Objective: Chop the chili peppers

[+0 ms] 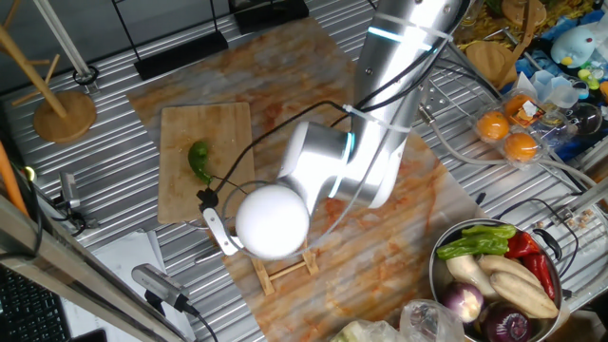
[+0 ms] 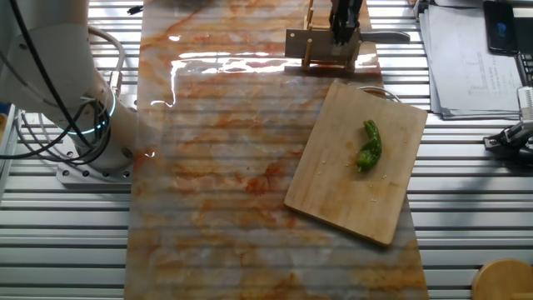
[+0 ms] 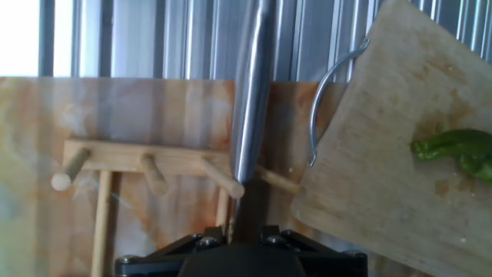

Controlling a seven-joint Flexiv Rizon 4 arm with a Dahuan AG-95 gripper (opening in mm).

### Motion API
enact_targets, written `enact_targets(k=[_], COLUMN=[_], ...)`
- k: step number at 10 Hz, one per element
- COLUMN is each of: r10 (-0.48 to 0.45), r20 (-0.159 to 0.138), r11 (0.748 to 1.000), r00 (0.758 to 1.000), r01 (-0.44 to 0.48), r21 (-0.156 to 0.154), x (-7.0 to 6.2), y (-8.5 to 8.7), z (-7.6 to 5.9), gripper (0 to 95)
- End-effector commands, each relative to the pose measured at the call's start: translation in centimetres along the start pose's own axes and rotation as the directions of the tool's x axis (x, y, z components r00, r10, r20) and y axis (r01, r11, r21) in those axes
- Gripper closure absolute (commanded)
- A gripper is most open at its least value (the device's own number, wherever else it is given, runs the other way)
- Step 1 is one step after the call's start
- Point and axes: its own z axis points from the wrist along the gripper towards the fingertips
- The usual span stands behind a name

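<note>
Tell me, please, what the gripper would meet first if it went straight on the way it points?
Probably the knife on the wooden rack; the gripper is right at its blade, though contact is unclear.

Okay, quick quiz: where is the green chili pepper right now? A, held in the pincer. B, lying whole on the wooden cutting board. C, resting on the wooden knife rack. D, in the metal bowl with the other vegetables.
B: the chili pepper lies in one curved piece on the cutting board, apart from the knife rack where the pincer is.
</note>
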Motion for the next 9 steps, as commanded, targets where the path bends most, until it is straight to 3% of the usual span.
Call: enact_targets(k=[1, 9], r10=[-0.001, -0.002], r20=[-0.002, -0.015], r11=[1.000, 1.000], r00=[1.000, 1.000], r01=[0.001, 0.002], r21=[0.000, 0.014], x=[0.14, 0.21], y=[0.01, 0.19], z=[0.01, 0.58], gripper=[76.0, 76.0])
